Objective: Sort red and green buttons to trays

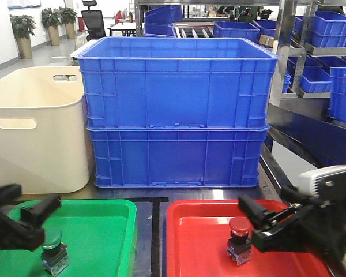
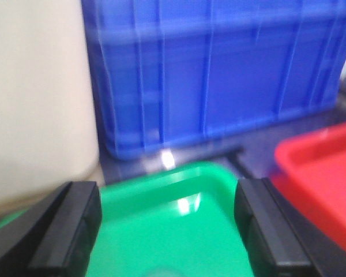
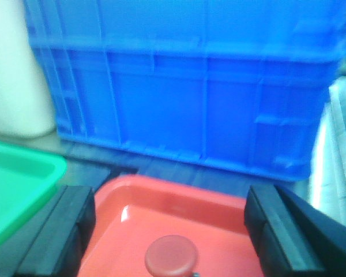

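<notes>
Both wrist views are blurred. The left hand (image 2: 167, 231) and right hand (image 3: 168, 234) gape empty; the red button (image 3: 171, 255) is cut off below, the green button (image 1: 53, 249) partly cropped.

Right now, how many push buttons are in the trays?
2. The green button stands in the green tray, by the left hand. The red button stands in the red tray, by the right hand. None seen elsewhere.

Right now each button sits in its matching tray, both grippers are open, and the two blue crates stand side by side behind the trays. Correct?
Not quite: the blue crates are stacked one on top of the other, not side by side, as the front-facing view shows. The rest holds.
</notes>
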Robot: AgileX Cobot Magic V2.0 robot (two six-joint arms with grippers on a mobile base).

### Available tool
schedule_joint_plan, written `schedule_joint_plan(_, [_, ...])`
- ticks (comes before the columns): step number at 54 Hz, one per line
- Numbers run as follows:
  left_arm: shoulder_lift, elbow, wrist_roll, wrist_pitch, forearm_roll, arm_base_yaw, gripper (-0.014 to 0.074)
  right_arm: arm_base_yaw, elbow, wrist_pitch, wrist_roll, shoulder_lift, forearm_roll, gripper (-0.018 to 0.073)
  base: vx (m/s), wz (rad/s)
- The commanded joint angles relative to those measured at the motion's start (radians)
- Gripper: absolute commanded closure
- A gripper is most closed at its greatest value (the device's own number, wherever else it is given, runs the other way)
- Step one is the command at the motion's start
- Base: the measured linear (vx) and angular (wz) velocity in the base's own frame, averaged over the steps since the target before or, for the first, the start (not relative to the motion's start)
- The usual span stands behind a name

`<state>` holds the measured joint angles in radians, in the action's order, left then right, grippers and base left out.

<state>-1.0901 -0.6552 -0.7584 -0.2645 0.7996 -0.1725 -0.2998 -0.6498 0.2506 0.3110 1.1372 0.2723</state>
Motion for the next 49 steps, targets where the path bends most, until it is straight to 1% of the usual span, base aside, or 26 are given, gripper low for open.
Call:
schedule_joint_plan(1, [0.128, -0.032, -0.007, -0.055, -0.021, -0.002, 0.0013, 0.000, -0.021, -0.043, 0.009, -0.137, 0.002, -0.0014, 0.00, 0.00])
schedule_joint_plan(5, [0.229, -0.030, -0.007, -0.053, -0.021, -0.002, 0.0031, 0.000, 0.015, -0.087, 0.005, -0.261, 0.021, -0.0014, 0.00, 0.00])
schedule_joint_plan(11, [0.373, 0.019, -0.011, -0.045, -0.021, -0.002, 0.0065, 0.000, 0.105, -0.088, 0.006, -0.413, 0.054, -0.0014, 0.00, 0.00])
schedule_joint_plan(13, [0.435, 0.064, -0.011, -0.034, -0.021, -0.002, 0.0077, 0.000, 0.138, -0.088, 0.006, -0.470, 0.054, -0.0014, 0.00, 0.00])
schedule_joint_plan(20, [0.594, 0.226, -0.011, -0.002, -0.022, -0.002, 0.0102, 0.000, 0.207, -0.088, 0.005, -0.576, 0.054, -0.0014, 0.00, 0.00])
schedule_joint_plan(26, [0.722, 0.315, -0.011, -0.036, -0.023, -0.002, 0.0113, 0.000, 0.236, -0.095, 0.007, -0.612, 0.053, -0.0014, 0.00, 0.00])
schedule_joint_plan(35, [0.854, 0.331, -0.007, -0.052, -0.022, -0.002, 0.0115, 0.000, 0.240, -0.110, 0.007, -0.615, 0.053, -0.0014, 0.00, 0.00])
schedule_joint_plan(49, [0.882, 0.331, -0.007, -0.041, -0.021, -0.002, 0.0115, 0.000, 0.240, -0.110, 0.007, -0.615, 0.053, -0.0014, 0.00, 0.00])
